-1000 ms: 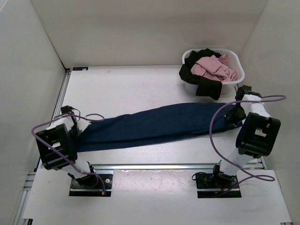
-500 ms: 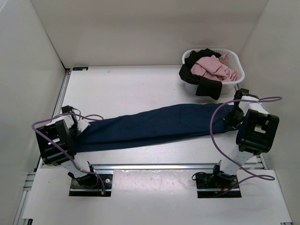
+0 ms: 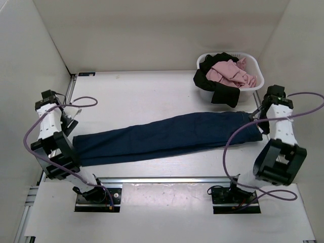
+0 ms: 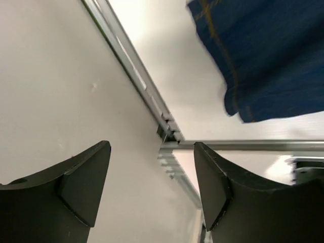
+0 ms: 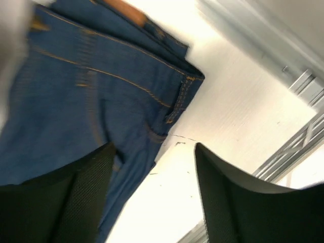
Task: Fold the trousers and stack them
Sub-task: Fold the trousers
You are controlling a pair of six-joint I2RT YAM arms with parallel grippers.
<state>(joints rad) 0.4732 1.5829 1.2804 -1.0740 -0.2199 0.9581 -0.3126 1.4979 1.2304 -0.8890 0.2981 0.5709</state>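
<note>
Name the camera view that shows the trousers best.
Top external: the trousers lie stretched full length across the table. The left wrist view catches only one hem corner; the right wrist view shows only the waist end with tan stitching, blurred.

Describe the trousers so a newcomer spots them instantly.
On the white table, look across the near middle: the trousers lie flat as one long strip. They are dark navy denim, unlike the pink and black clothes heaped in the basket.

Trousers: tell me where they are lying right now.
In the top view the trousers lie flat across the middle of the table, stretched left to right, their right end just in front of the white basket.
</note>
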